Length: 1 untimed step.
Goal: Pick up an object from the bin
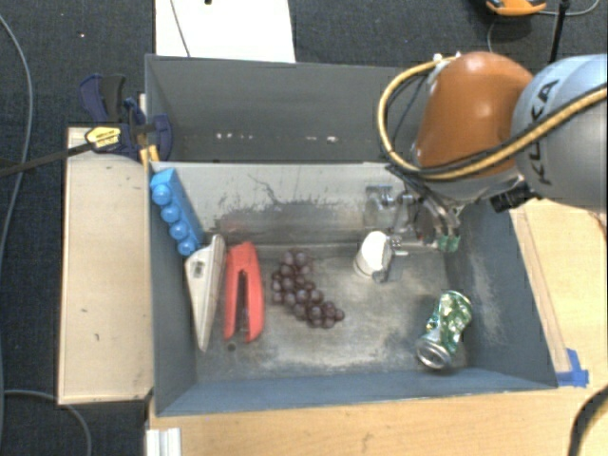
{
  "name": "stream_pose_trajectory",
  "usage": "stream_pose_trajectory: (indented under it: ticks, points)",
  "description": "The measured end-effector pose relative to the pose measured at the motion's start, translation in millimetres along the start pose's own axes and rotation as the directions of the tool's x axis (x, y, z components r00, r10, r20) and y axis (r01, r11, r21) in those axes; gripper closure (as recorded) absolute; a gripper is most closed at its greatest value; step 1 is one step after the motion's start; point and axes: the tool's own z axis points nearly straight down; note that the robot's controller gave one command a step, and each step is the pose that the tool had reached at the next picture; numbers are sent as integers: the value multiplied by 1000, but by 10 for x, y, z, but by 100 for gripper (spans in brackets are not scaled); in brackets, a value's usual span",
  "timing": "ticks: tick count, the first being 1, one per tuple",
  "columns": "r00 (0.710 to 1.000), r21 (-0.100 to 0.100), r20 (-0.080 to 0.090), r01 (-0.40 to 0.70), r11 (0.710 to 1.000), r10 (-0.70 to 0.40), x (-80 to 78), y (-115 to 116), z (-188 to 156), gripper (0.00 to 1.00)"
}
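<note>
My gripper [410,224] hangs under the arm's orange dome over the right middle of the bin. A small white rounded thing [372,252] lies right at its left side, touching or nearly touching it; whether it is gripped I cannot tell. A crushed green and silver can [445,329] lies below the gripper near the bin's front right corner. To the left of the white thing sits a bunch of dark purple toy grapes [306,288].
A red stapler [244,291] and a white wedge-shaped thing [203,288] lie side by side at the left. A blue knobbed piece [174,209] leans along the left wall. The arm covers the bin's back right corner.
</note>
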Motion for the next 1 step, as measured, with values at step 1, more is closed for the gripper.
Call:
stream_pose_trajectory:
  ticks: [1]
  points:
    - [1000,0,8,0,1000,0,-15,0,-48,0]
